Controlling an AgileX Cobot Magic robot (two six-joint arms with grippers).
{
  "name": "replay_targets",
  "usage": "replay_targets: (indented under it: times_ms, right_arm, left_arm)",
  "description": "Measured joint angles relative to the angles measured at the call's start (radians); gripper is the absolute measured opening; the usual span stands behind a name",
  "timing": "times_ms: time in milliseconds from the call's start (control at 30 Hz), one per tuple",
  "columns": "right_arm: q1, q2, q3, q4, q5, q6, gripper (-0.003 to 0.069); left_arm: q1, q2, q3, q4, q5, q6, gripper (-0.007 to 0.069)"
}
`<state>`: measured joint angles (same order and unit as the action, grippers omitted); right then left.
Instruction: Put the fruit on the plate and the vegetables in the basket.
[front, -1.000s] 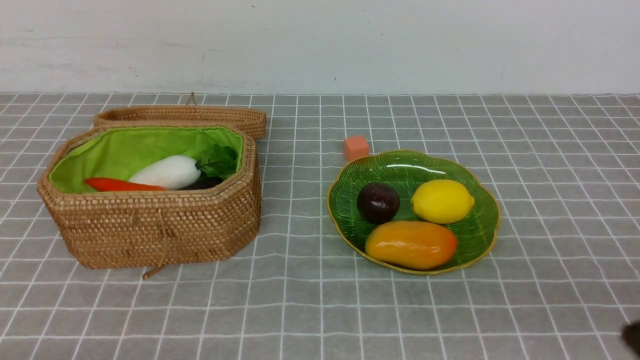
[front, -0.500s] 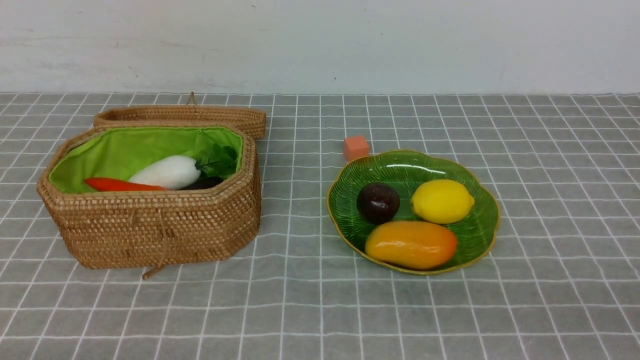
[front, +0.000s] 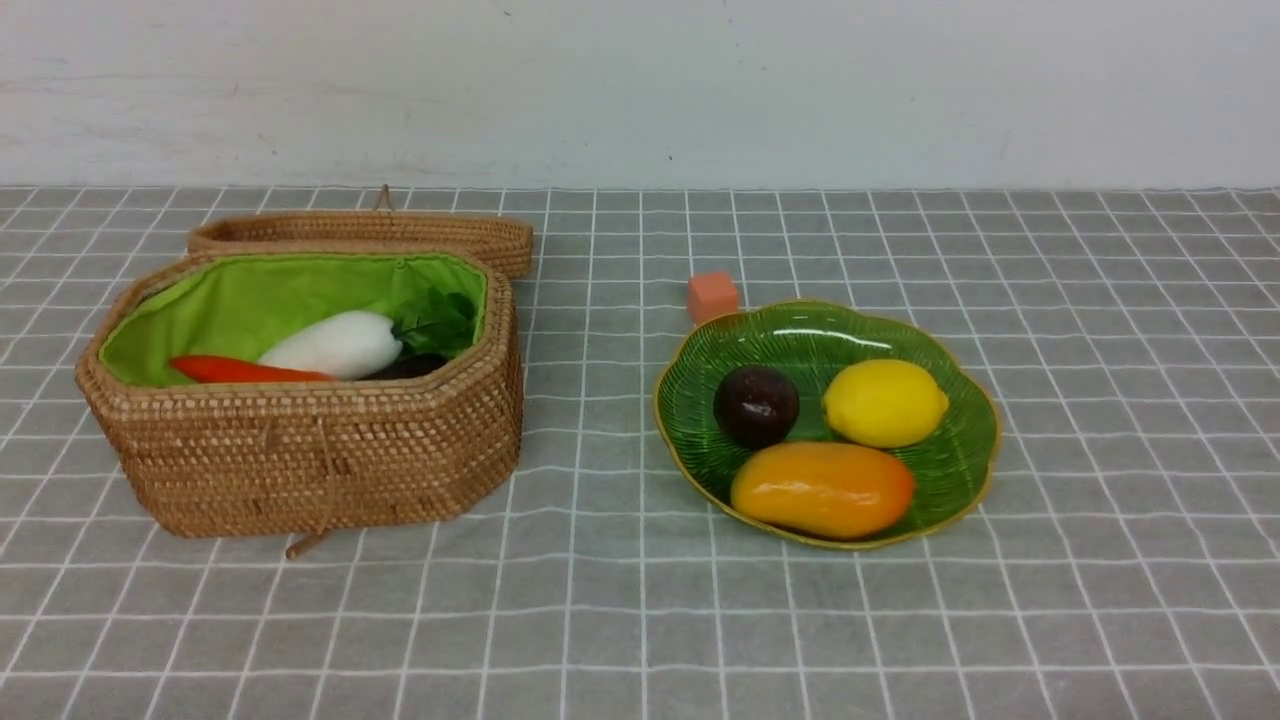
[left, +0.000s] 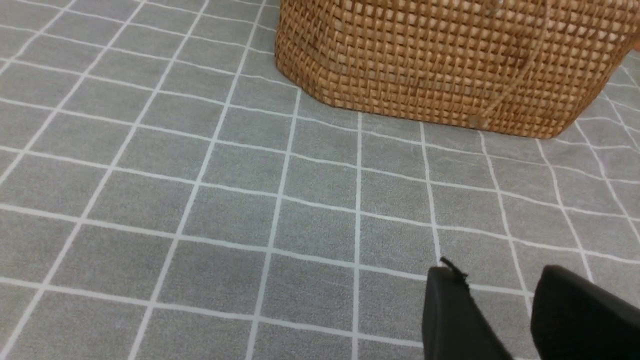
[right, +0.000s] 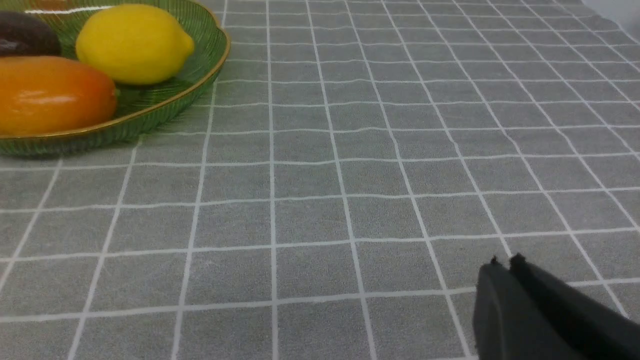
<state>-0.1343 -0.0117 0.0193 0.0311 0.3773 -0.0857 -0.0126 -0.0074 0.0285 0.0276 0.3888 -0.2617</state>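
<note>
On the green ribbed plate (front: 810, 335) lie the mango (front: 822, 489), the lemon (front: 885, 402) and the dark maroon ball (front: 755, 405). The wicker basket (front: 310, 460) with green lining holds the white radish (front: 335, 345), the carrot (front: 235, 371) and a sliver of the dark eggplant (front: 410, 366). Neither arm appears in the front view. My left gripper (left: 495, 272) hovers open and empty over the cloth short of the basket (left: 450, 65). My right gripper (right: 504, 261) is shut on nothing, well away from the plate (right: 165, 107), the lemon (right: 132, 42) and the mango (right: 50, 95).
A small orange cube (front: 712, 296) sits just behind the plate. The basket's wicker lid (front: 360, 232) lies flat behind the basket. A grey checked cloth (front: 620, 600) covers the table up to a white wall.
A dark piece of the right arm at the front view's lower right corner one second ago has left that view. The fruit and vegetables have not moved.
</note>
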Motion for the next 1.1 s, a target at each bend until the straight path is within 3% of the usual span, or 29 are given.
replay_targets:
  times_ms: [1100]
  right_arm:
    - [-0.003,0.000,-0.001,-0.002,0.003,-0.001,0.0056]
  left_arm:
    - [0.000,0.000,0.000,0.000,0.000,0.000,0.0239]
